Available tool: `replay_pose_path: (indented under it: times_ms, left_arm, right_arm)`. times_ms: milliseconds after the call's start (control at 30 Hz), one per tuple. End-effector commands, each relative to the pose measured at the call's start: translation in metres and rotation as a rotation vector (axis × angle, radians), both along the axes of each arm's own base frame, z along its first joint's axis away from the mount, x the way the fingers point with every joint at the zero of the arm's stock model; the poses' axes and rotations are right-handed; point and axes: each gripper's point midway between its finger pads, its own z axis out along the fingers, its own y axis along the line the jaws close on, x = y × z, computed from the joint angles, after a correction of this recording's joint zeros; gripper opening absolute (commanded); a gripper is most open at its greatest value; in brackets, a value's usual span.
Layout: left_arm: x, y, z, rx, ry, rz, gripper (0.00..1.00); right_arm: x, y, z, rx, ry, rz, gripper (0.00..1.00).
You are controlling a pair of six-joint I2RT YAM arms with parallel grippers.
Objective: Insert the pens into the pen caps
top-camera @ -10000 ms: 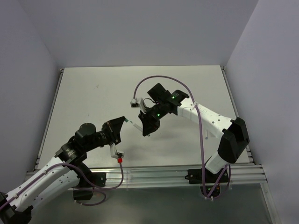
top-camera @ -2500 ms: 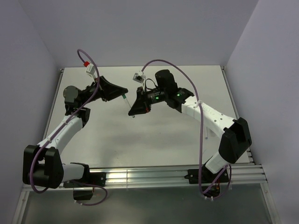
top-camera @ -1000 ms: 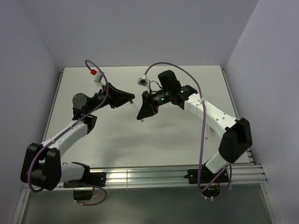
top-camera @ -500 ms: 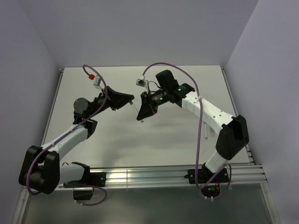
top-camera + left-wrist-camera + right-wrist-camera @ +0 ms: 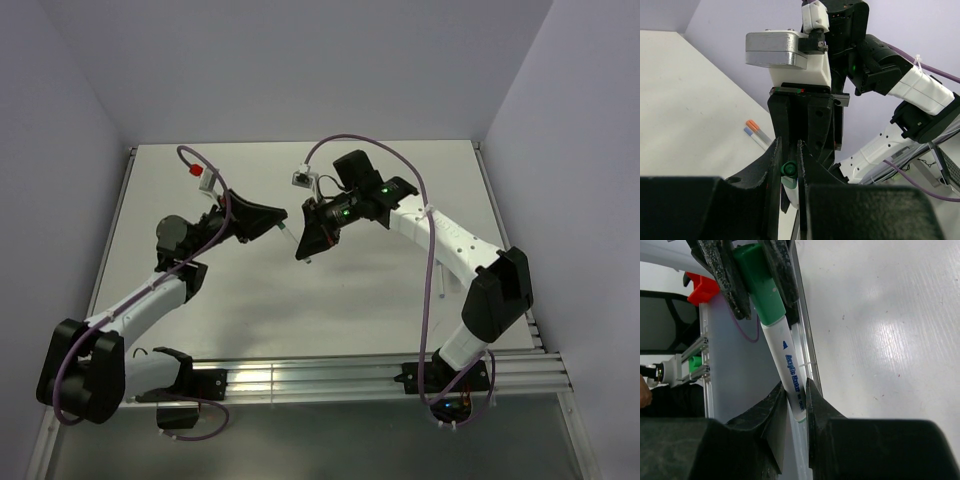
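The step in hand is the capping itself, carried out in the air above the middle of the desk (image 5: 350,300), with the two arms meeting nose to nose. The right hand (image 5: 796,395) is closed tight on the lower barrel of a white pen (image 5: 788,360) printed with blue lettering. The left hand (image 5: 788,154) is closed just as tight on the dark green cap (image 5: 759,282), pinching it from both sides.

In the right wrist view the cap's mouth already sits over the pen's end, and the two lie in one straight line. I cannot tell whether the cap is pushed fully home.

As I judge it, the next move is a short, firm push along the pen's own axis. Both hands need to keep their grip and neither should tilt, since any sideways drift would bend the joint or lever the pen out of the right hand. Once the cap is seated, one hand can let go and the other can lay the finished pen down.

Two loose pens (image 5: 755,133), one tipped orange and one blue, lie side by side on the desk toward its right edge. They look capped already, so the task seems near its end.
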Motion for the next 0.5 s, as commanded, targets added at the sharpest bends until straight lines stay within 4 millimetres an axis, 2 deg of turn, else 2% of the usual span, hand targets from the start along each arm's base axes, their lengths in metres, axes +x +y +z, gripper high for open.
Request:
replay_pose_path:
  times_ms: [0, 133, 467]
  left_arm:
    - [-0.1356, -0.0213, -0.06, 0.186, 0.174, -0.646, 0.0]
    - [-0.1409, -0.0233, -0.0585, 0.182, 0.169, -0.66, 0.0]
    - [-0.139, -0.0253, -0.0599, 0.162, 0.209, -0.641, 0.0]
  right_arm:
    - [0.1079, 0.0133, 0.1403, 0.312, -0.584, -0.236, 0.0]
    - [0.1108, 0.014, 0.1434, 0.314, -0.6, -0.237, 0.0]
    - [0.1086, 0.0169, 0.146, 0.329, -0.594, -0.224, 0.0]
